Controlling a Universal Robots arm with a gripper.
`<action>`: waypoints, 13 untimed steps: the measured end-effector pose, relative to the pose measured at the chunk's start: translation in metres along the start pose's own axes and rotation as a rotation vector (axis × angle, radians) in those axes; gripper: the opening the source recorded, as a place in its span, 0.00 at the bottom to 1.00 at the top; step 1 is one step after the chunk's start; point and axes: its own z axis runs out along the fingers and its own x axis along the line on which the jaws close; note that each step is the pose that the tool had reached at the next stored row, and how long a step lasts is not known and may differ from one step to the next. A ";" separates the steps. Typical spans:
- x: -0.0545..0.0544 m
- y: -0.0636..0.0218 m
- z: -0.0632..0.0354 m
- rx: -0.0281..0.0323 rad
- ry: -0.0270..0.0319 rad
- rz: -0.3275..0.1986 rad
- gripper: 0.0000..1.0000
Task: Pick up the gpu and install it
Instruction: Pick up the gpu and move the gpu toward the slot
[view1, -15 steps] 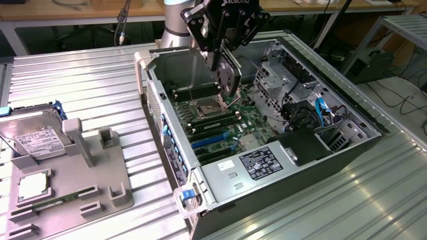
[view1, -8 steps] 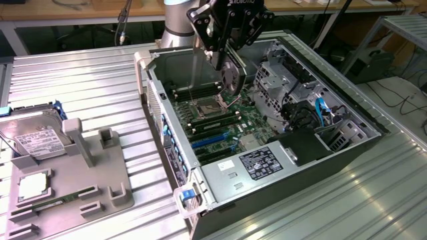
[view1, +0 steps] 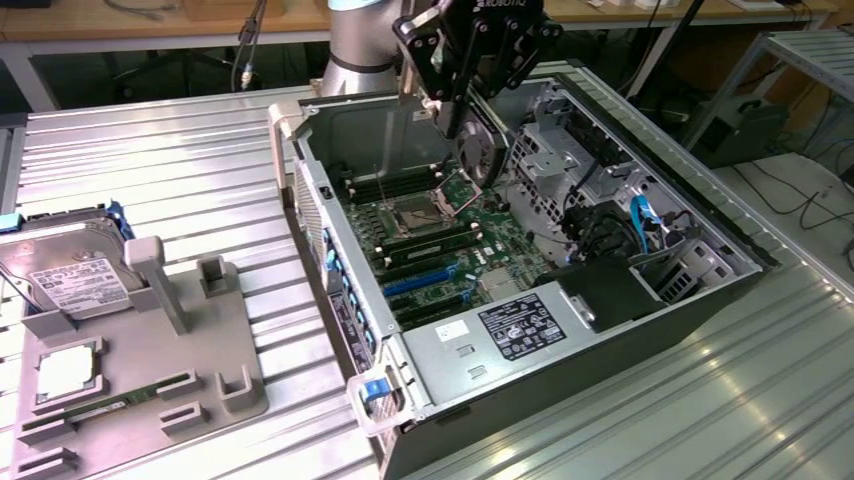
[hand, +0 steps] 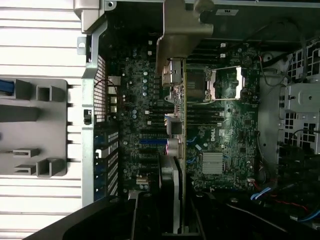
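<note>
The gpu (view1: 478, 155), a dark card with a round fan, hangs on edge over the open computer case (view1: 667, 290), above the motherboard (view1: 427, 240). My gripper (view1: 454, 105) is shut on its upper edge. In the wrist view the gpu (hand: 180, 120) shows edge-on between my gripper's (hand: 175, 210) fingers. Its pale metal bracket (hand: 182, 35) points toward the case's rear wall. Blue expansion slots (view1: 420, 280) lie on the board, lower than the card and apart from it. The card is clear of the board.
On the ribbed metal table (view1: 160, 170), a grey holder fixture (view1: 147, 350) stands at the exterior view's left. It holds a silver hard drive (view1: 74, 280) and a green memory stick (view1: 94, 408). Drive cages and cables (view1: 614, 220) crowd the case's right side.
</note>
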 end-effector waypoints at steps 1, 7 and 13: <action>-0.002 0.0000 0.0000 0.0001 0.0000 0.000 0.28; -0.009 -0.0002 0.0004 0.0001 0.0001 -0.001 0.28; -0.021 -0.0005 0.0006 0.0001 0.0001 -0.002 0.28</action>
